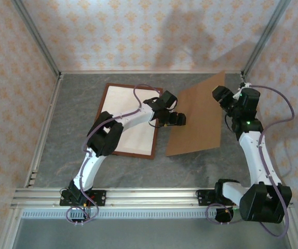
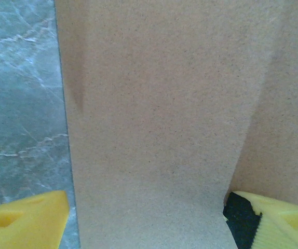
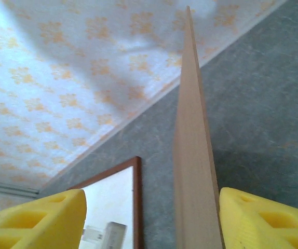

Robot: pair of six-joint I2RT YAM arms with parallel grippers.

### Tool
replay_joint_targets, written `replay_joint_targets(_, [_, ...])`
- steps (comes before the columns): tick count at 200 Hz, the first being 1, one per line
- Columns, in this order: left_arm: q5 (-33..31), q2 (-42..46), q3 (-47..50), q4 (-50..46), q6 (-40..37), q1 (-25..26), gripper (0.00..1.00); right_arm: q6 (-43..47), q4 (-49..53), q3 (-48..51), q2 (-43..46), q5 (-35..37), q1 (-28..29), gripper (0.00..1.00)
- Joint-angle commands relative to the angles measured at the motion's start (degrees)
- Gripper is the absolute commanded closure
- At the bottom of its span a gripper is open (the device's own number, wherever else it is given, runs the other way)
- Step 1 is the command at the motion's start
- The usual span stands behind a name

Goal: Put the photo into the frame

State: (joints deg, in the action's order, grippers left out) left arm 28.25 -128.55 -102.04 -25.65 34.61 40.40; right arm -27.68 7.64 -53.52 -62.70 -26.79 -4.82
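One frame [image 1: 133, 86]: thin reddish-brown moulding, cream-white inside, flat on the desk [image 1: 76, 129] left of centre. One brown board [image 1: 201, 119] just right of it, far corner tilted up. Two arms: left fingers [image 2: 24, 220] released, spread over the board's left edge. Right fingers [image 3: 35, 220] astride its raised edge, one touching, not clamped.

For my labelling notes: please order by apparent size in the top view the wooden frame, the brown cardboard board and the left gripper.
1 and 2. frame and cardboard board: nearly alike. The board looks tilted up, nearer the camera, so I leave them unranked.
3. left gripper: clearly smallest.
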Motion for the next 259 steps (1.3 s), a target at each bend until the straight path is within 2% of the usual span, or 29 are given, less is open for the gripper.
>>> replay_joint_targets(1, [4.3, 0.6, 2.1, 4.1, 1.3, 2.8, 0.18, -3.7, 3.8, -1.6, 1.0, -3.1, 3.9, 0.34])
replay_joint_targets(79, [4.7, 3.2, 4.3, 6.1, 2.0, 2.3, 0.18, -5.6, 7.0, -7.0, 0.7, 5.4, 11.5, 0.37])
replay_joint_targets(129, [4.9, 4.5, 5.1, 6.9, 2.3, 1.9, 0.18, -5.2, 9.4, -9.8, -1.6, 8.3, 14.6, 0.41])
replay_joint_targets(202, [5.1, 5.8, 6.1, 7.8, 2.6, 1.8, 0.18, -0.8, 16.9, -15.3, -4.8, 16.6, 19.3, 0.46])
replay_joint_targets(259, [5.2, 6.5, 6.4, 8.1, 2.5, 1.6, 0.18, 2.4, 23.5, -19.5, -8.3, 19.8, 22.2, 0.52])
